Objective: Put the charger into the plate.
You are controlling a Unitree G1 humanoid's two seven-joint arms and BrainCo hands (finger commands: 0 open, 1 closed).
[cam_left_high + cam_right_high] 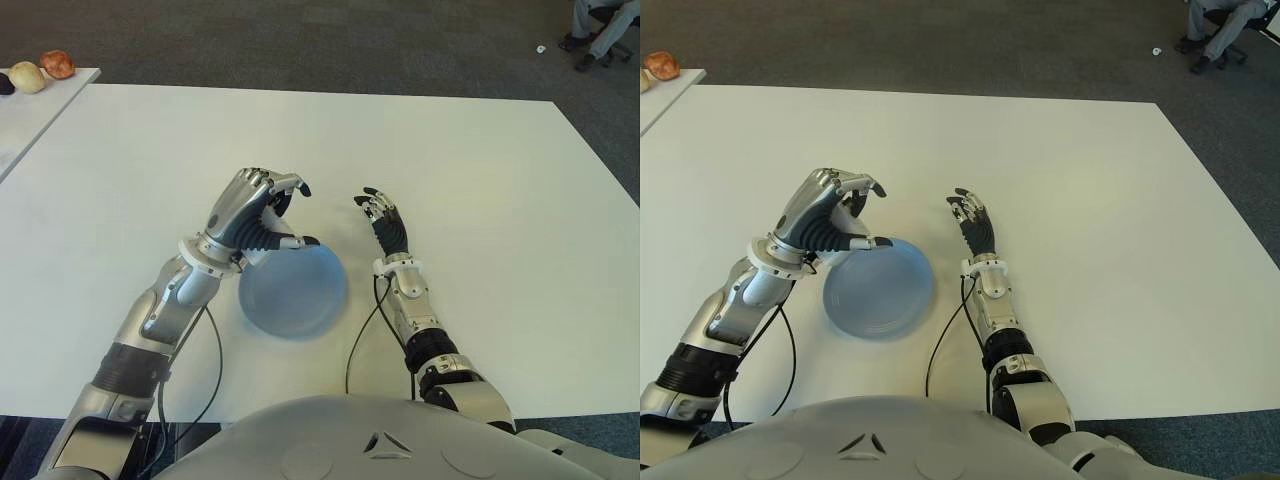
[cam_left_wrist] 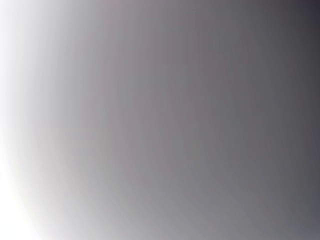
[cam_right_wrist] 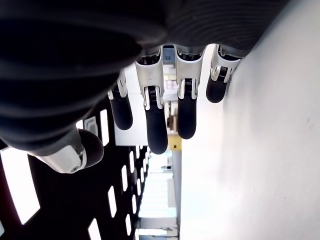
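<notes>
A light blue plate (image 1: 297, 297) lies on the white table (image 1: 480, 180), near its front edge. My left hand (image 1: 262, 212) hovers over the plate's far left rim with its fingers curled. A small white thing, apparently the charger (image 1: 277, 206), shows between the fingers and the thumb. The left wrist view is a blank grey blur and shows nothing of the grasp. My right hand (image 1: 382, 218) stays just right of the plate, fingers (image 3: 155, 125) stretched out and holding nothing.
A second white table (image 1: 30, 110) at the far left carries a few round food-like items (image 1: 44, 68). A person's legs (image 1: 600, 30) show on the dark carpet at the far right. Black cables (image 1: 360, 335) trail from both wrists toward my body.
</notes>
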